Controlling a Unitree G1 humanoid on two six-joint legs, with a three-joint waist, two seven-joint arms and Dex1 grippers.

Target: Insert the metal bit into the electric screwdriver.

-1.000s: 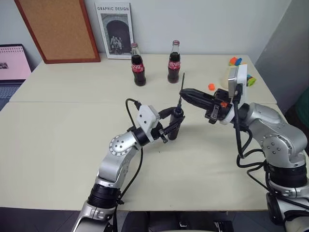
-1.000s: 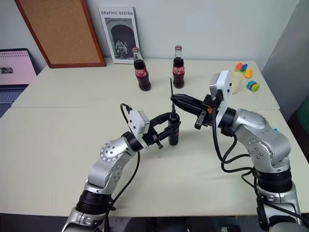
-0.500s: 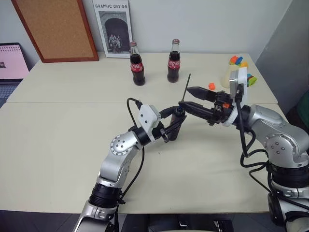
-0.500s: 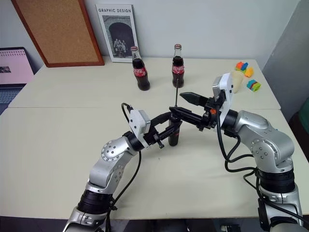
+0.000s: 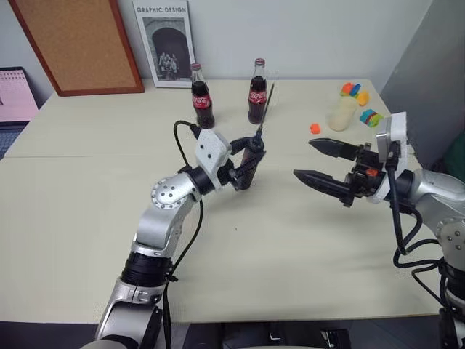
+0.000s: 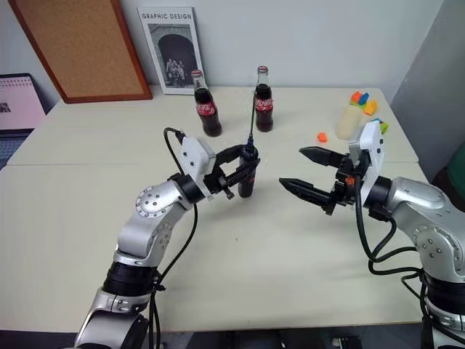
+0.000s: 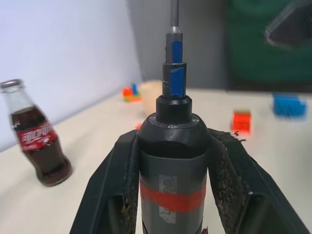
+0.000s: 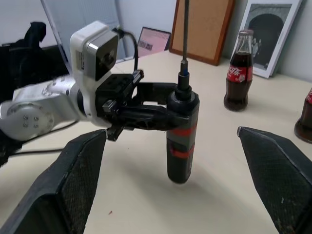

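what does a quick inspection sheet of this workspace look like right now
surface: cream table, mostly bare near the arms
job's things: electric screwdriver held upright, metal bit standing in its blue tip
clutter: two cola bottles, orange block, beige cup, coloured blocks
grippers: left gripper shut on the screwdriver; right gripper open, apart from it
cables: black cable at left wrist, black cables on right arm
surroundings: corkboard, Graphic Design book, laptop
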